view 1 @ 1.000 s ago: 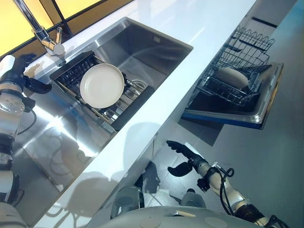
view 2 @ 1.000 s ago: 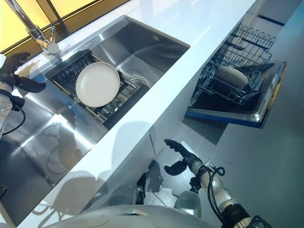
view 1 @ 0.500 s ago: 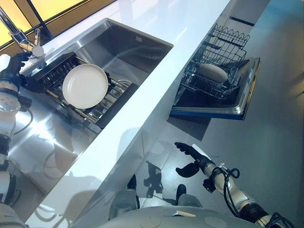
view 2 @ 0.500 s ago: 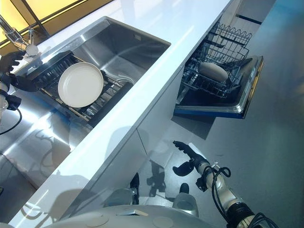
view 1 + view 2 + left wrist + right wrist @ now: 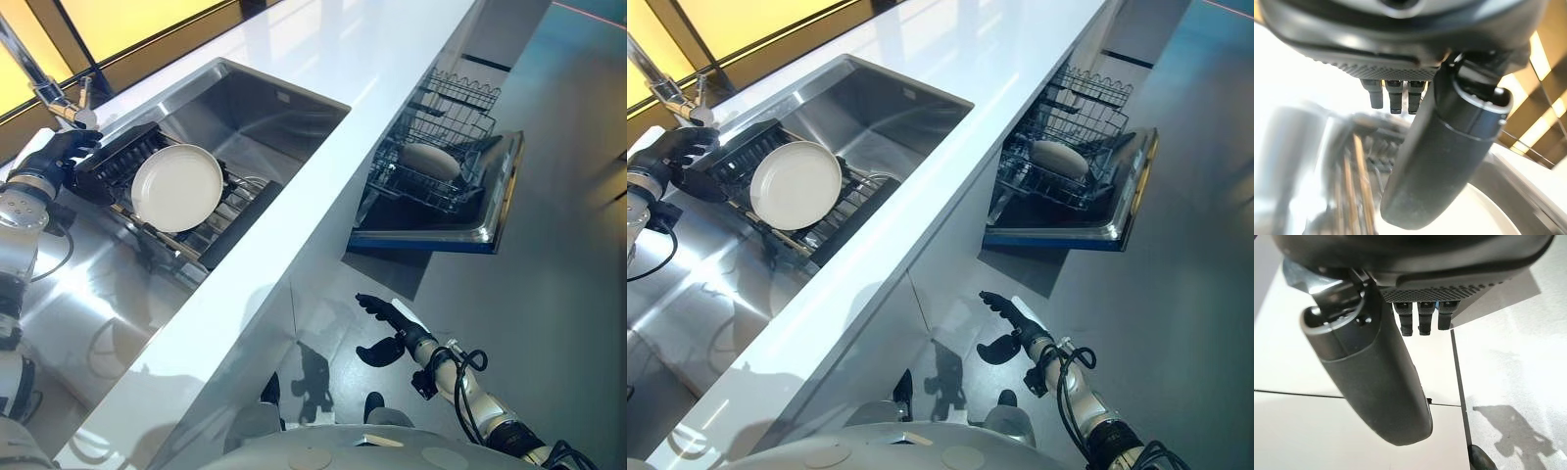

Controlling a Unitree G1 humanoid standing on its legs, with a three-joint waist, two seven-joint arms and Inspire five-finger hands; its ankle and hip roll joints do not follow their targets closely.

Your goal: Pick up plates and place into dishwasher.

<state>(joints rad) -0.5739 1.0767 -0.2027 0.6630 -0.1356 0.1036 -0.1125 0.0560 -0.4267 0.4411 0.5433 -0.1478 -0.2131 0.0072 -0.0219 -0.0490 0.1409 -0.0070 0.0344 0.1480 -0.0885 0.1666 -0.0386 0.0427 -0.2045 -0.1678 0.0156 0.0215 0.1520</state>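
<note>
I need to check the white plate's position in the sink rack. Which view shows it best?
The left eye view: the white plate shows whole, leaning in the dark rack over the sink, beside the left hand. The right eye view shows it equally whole. The left wrist view catches a blurred white edge; the right wrist view faces floor.

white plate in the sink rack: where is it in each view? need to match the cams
Left eye view: the white plate leans on the dish rack in the sink, upper left, beside the left hand.
Right eye view: same spot, upper left, plate.
Left wrist view: pale curved surface past the thumb, likely the plate; blurred.
Right wrist view: floor tiles, no plate.
Shared landmark: the dish rack.
</note>
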